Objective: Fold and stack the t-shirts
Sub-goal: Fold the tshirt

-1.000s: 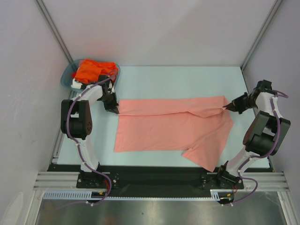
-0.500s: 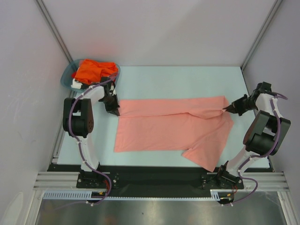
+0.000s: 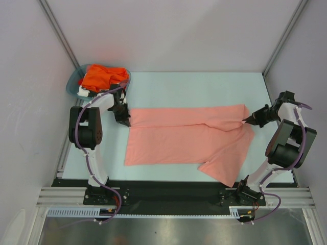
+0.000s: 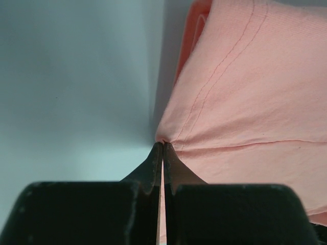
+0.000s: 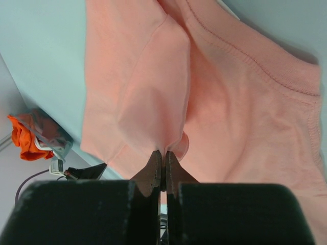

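Pale blue bench [image 3: 204, 87] fills a white-walled cell, with a teal basket [image 3: 71, 84] at its far left corner. Just to the near right of that basket the salmon-pink t-shirt [image 3: 184, 139] lies spread sideways, mostly flat. Its far long edge is doubled over into a narrow band, and 1 sleeve pokes out at the corner farthest from the basket. The left end effector [image 3: 127, 121], closed, pinches the shirt's corner nearest the basket. The right end effector [image 3: 245, 120], also closed, pinches the opposite end, where the thin cloth puckers. The orange t-shirt [image 3: 99, 76] lies bunched inside the basket. By my reading, the 1st fold is under way, with nothing finished or stacked.
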You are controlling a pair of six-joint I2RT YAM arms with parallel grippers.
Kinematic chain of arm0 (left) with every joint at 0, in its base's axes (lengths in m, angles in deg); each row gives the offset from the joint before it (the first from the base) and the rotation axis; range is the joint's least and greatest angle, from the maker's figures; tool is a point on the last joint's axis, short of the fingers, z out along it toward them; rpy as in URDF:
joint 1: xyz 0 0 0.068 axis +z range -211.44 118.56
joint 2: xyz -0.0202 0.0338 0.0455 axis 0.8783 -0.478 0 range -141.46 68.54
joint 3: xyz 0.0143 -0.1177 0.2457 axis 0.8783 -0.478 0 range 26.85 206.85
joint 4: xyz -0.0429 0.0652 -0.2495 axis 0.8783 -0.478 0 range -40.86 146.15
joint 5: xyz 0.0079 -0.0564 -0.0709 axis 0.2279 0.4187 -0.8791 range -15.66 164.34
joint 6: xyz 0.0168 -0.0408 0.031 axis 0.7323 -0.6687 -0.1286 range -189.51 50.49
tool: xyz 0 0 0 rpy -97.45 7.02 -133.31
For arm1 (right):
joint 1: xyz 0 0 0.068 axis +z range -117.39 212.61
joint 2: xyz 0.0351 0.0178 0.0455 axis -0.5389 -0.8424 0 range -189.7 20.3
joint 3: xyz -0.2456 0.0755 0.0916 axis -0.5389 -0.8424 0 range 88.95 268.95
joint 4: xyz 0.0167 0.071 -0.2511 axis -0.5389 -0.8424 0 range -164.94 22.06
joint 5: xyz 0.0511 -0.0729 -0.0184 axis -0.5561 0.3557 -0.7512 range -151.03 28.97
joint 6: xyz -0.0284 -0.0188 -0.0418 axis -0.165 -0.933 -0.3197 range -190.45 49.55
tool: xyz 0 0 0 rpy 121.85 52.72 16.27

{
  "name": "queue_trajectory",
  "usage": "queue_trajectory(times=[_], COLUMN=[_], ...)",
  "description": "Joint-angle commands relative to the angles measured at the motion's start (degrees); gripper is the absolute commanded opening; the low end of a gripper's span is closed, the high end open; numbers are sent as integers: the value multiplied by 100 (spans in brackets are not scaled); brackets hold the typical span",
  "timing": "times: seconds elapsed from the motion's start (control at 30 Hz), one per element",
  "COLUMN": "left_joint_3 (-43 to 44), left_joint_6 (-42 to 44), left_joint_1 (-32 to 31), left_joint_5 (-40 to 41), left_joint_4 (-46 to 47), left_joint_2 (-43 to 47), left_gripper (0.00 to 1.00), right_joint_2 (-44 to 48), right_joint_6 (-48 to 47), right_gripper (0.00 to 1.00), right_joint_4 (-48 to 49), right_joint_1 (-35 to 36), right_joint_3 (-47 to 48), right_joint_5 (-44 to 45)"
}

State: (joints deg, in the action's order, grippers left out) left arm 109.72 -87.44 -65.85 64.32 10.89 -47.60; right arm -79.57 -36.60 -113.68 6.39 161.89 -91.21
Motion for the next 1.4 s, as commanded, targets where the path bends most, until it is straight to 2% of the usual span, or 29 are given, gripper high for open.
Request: queue_trajectory(times=[0.0,0.3,0.4,0.43,0.47,0.53,0.6,0.63,0.8,1.0,1.17,1.37], left_joint_3=[-8,27,19,19,19,27,89,167,580,1222,1416,1530], left_joint_6=[27,36,79,88,80,27,27,27,97,-131,-88,-61], left_joint_1=[-43,-60,-87,-113,-131,-157,-192,-210,-306,-350,-447,-518], left_joint_5=[141,97,71,114,97,97,62,62,-324,-843,-993,-975], left_joint_4=[87,52,-44,-80,-176,-264,-422,-475,-327,-89,51,52], left_joint_2=[-84,-58,99,178,249,512,714,785,918,22,-251,-515], left_gripper=[0,1,14,26,31,41,45,45,36,27,26,25], right_joint_2=[-85,-330,-436,-375,-262,-208,-391,-532,-1760,-2554,-2871,-3029], right_joint_6=[-71,-405,-703,-747,-791,-809,-801,-818,-915,-783,-739,-721], right_gripper=[0,2,17,31,37,47,50,56,59,61,59,50], right_joint_4=[144,223,39,56,126,501,740,863,1066,927,865,829], right_joint_1=[-41,-6,64,90,169,213,266,292,503,688,855,846], right_joint_3=[0,-70,192,420,526,729,1036,1168,2397,3400,3586,3524], right_joint_5=[82,775,1232,1468,1540,1506,1549,1593,1216,1172,1268,1417])
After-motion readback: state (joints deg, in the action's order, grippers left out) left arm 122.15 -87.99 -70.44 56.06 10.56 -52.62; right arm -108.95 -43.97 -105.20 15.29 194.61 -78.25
